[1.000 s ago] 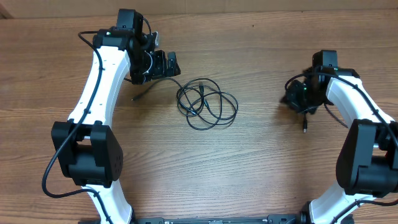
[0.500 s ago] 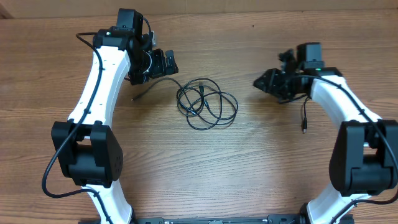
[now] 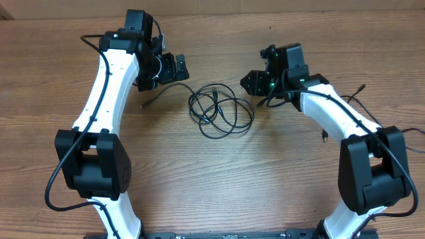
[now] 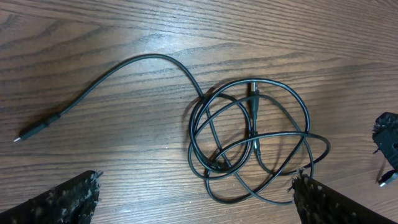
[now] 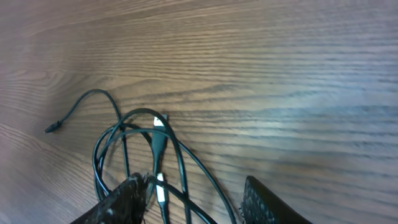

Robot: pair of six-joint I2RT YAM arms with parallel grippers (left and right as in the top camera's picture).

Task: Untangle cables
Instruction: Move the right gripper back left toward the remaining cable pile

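The cables (image 3: 220,111) lie in a loose tangled coil of thin black loops at the table's middle, with one tail ending in a plug (image 3: 143,104) to the left. In the left wrist view the coil (image 4: 255,143) lies ahead of my left gripper (image 4: 199,200), which is open wide above the wood. My left gripper (image 3: 174,68) hovers up and left of the coil. My right gripper (image 3: 255,83) is open just right of the coil. In the right wrist view, strands of the coil (image 5: 155,152) run on the table beneath the right gripper (image 5: 193,202).
Another thin black cord lies by the right arm, its plug end (image 3: 325,137) on the wood. Both white arms reach in from the near edge. Bare wooden table (image 3: 219,179) stretches in front of the coil.
My right arm has swung left from the table's right side to the coil's right edge, its jaws opening wider on the way. The left arm and the coil have not moved.
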